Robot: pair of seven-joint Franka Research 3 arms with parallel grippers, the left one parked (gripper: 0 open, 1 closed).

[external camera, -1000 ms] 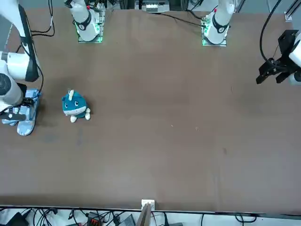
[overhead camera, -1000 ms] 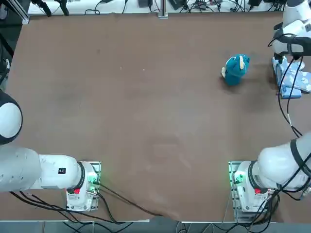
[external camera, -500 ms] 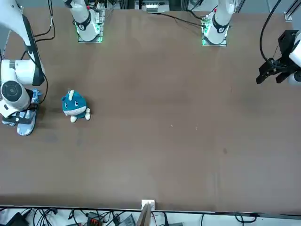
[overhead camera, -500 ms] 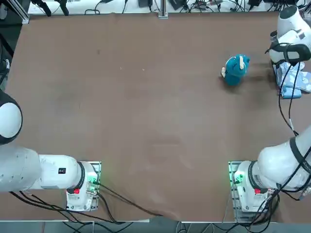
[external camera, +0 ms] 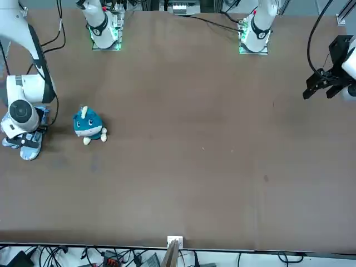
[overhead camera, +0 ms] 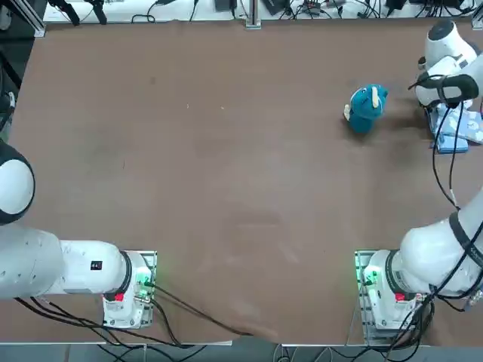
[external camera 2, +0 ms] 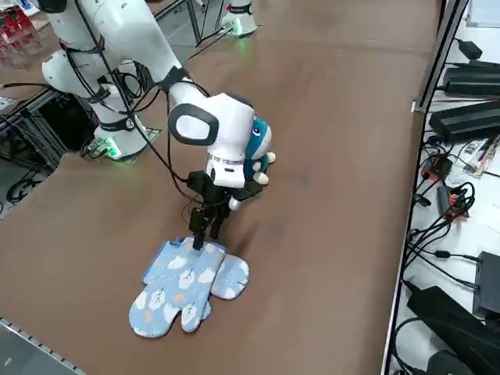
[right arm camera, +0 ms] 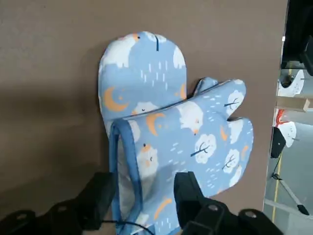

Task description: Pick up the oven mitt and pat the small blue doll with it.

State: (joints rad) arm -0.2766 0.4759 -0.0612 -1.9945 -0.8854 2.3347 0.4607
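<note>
A pair of light-blue oven mitts is shown on the brown counter, at the robot's right; one mitt is laid partly across the other. The fabric is printed with white animals, pale trees and orange crescent moons, and the cuff of the upper mitt is edged in darker blue, with a grey lining exposed at its opening. The right pincer is directed downward at the cuff end, its fingers held apart, with part of the edged cuff seen between them; no grip on the fabric is shown, and whether the cloth is touched cannot be told. The small blue doll, a teal plush figure with a white lower face and pale limbs, is placed on the counter to the robot's left of the mitts, near but apart from them; in the right side view it is partly hidden by the right arm.
</note>
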